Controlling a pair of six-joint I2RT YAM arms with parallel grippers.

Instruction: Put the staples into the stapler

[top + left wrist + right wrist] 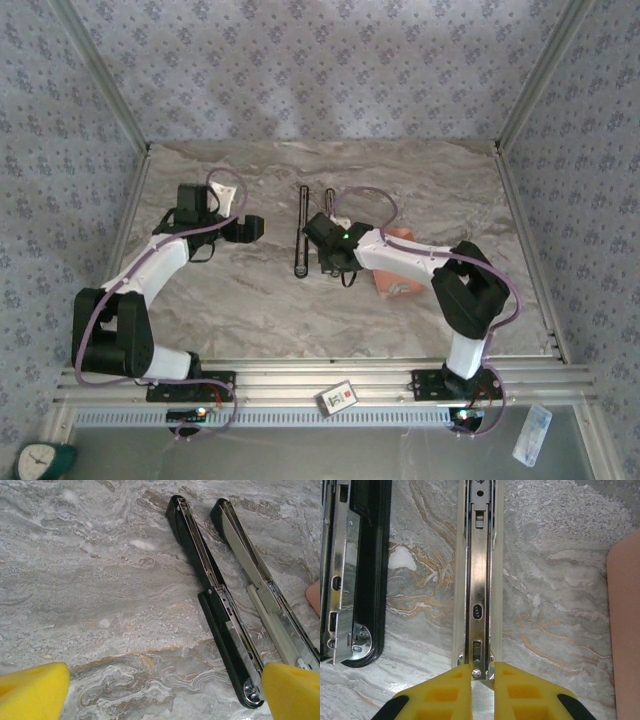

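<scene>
The right gripper [482, 690] pinches the near end of the stapler's metal rail [480, 580], while the left gripper [165, 695] hangs spread wide over the worktop [75, 580].

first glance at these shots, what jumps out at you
The black stapler stands out first, opened out flat in the middle of the marble table with a second, beige-grey stapler lying open beside it. The bright yellow right gripper is closed on the end of the beige-grey stapler's metal rail, while the left gripper hovers open just left of the stapler. A pink object lies on the table to the right.
</scene>
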